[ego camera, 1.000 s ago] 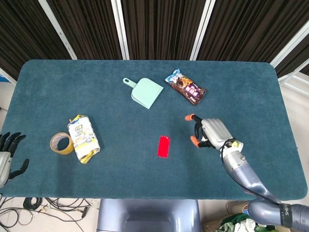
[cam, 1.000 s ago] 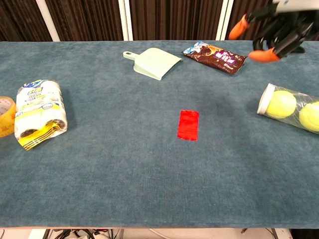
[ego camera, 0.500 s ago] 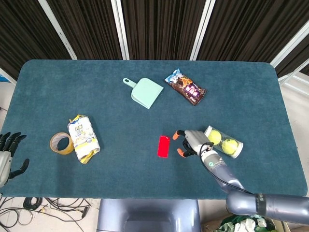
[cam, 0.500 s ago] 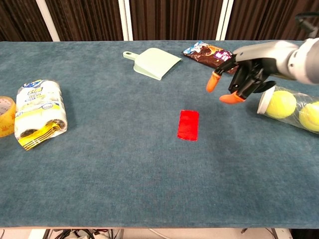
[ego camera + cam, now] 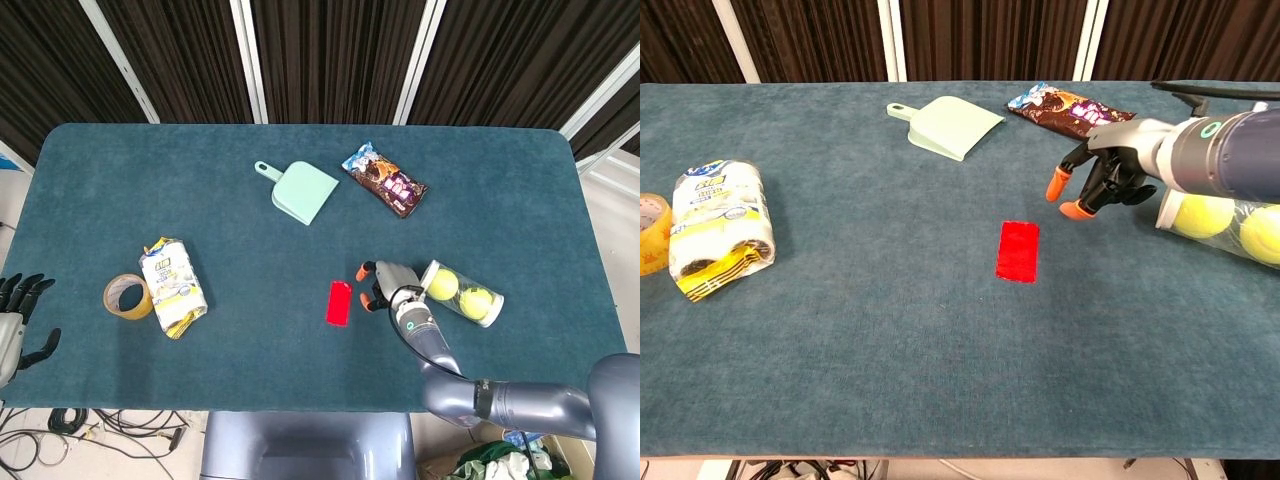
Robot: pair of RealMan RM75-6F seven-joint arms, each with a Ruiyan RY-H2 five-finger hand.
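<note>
My right hand (image 5: 383, 283) (image 5: 1102, 178) hovers over the table just right of a flat red card (image 5: 339, 302) (image 5: 1019, 251), fingers apart and orange-tipped, holding nothing. A clear tube of yellow tennis balls (image 5: 461, 293) (image 5: 1220, 222) lies just to the right of the hand. My left hand (image 5: 17, 322) hangs off the table's left front corner, fingers spread and empty; the chest view does not show it.
A mint dustpan (image 5: 300, 191) (image 5: 949, 127) and a brown snack packet (image 5: 385, 179) (image 5: 1071, 112) lie at the back. At the left are a yellow-and-white pack (image 5: 172, 286) (image 5: 717, 228) and a tape roll (image 5: 127, 296) (image 5: 650, 233).
My right hand has moved left and down from above the tennis ball tube towards the red card, uncovering the tube. The left hand has stayed still.
</note>
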